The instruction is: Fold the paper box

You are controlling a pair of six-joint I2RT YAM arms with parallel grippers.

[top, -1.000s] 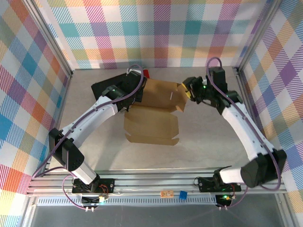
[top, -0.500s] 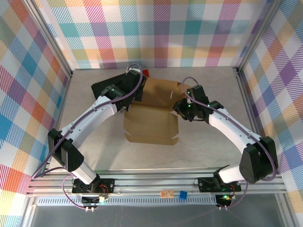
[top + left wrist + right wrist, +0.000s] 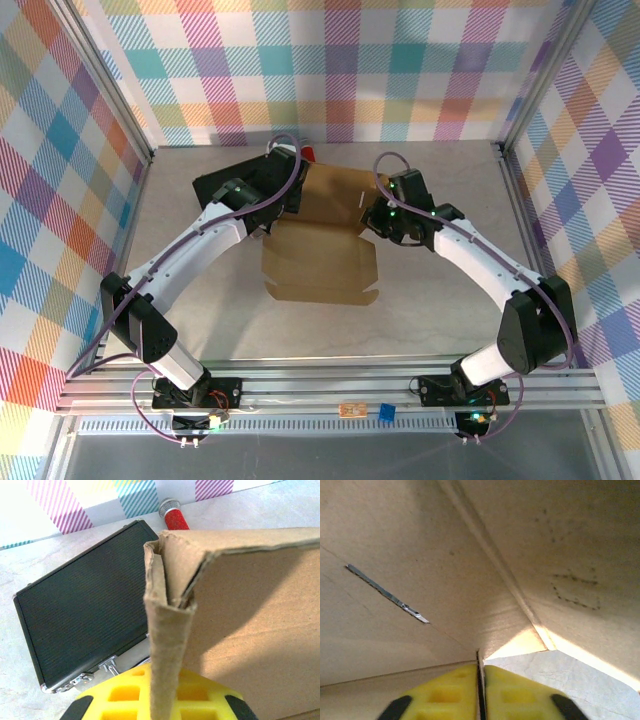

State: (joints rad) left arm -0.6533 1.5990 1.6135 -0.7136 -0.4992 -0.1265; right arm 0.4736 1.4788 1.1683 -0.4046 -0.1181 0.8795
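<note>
Two arms reach in from the near edge of the table [image 3: 440,310] and meet at the far part of the paper box [image 3: 320,255]. The left arm stretches diagonally forward and to the right, with its wrist over the box's far left corner. The right arm bends in an arc, elbow out to the right, and its wrist points left at the far right corner.

The left gripper [image 3: 287,200] sits high on the raised rear panel's left edge. In its wrist view a folded strip of the brown cardboard [image 3: 240,625] runs down between the yellow fingers [image 3: 125,697], and the jaws are closed on it.

The right gripper [image 3: 374,222] is tucked inside the corner where the cardboard panels [image 3: 420,555] meet. Its yellow fingers [image 3: 515,690] are pressed together with only a thin dark line between them. Whether any cardboard edge is pinched there cannot be told.

The box lies mid-table, its front section flat and its rear panel lifted. A black case [image 3: 215,185] lies just beside it on the left, and a small red cylinder with a silver end [image 3: 175,516] rests behind it near the back wall.
</note>
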